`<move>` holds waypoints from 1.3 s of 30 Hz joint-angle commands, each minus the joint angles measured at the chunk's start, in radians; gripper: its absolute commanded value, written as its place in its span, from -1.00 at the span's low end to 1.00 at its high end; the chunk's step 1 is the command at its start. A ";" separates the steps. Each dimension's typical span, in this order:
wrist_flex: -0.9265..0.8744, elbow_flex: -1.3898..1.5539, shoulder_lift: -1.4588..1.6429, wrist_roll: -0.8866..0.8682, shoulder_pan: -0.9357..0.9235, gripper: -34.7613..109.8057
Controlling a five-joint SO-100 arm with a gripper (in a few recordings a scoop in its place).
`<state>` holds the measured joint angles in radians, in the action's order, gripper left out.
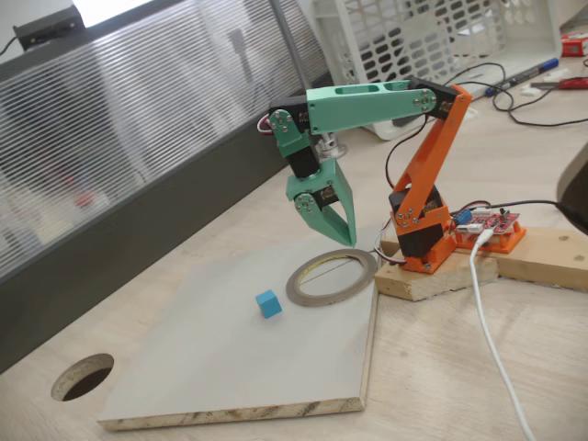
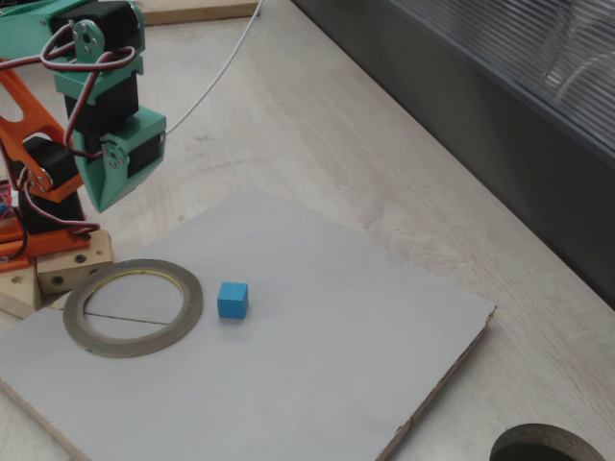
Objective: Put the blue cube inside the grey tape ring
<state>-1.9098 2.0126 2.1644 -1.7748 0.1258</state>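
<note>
fingers (image 1: 342, 231) hang in the air, tips pointing down, the two green fingers drawn together at the tips with nothing between them, so clenched and empty. in a fixed view they sit above the far edge of the grey tape ring (image 1: 332, 277), not touching it. in the other fixed view the green gripper body (image 2: 117, 163) shows above and left of the ring, with the fingertips hard to make out there.

green wrist and forearm (image 1: 367, 104) run back to an orange upper arm (image 1: 430, 156) and orange base (image 1: 421, 241), which stands on a pale wooden block (image 1: 441, 276) at the board's far corner. red circuit board (image 1: 491, 227) sits on wood beside the base, white cable (image 1: 491, 322) trails off it across the counter.

blue cube (image 1: 268, 303) rests flat on the grey board (image 1: 211, 358), outside the ring, just beside its outer edge but apart from it. in the other view the cube (image 2: 232, 300) lies just right of the ring (image 2: 134, 307). ring lies flat on the board, near the arm base, a thin dark line crossing its inside.

board lies on the light wood counter (image 1: 459, 386). round dark hole (image 1: 83, 377) cut in the counter near the board's front left corner, well apart from cube and ring. dark panel with ribbed clear sheet (image 1: 119, 119) runs behind, white basket (image 1: 432, 32) and pens at the back.
</note>
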 commanded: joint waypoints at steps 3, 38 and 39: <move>0.000 -0.021 0.002 -0.015 0.037 -0.51; -0.014 -0.951 -0.900 -0.015 0.035 -0.51; -0.014 -0.950 -0.900 -0.015 0.035 -0.51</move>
<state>-1.9129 1.0784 1.2517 -1.7748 0.1442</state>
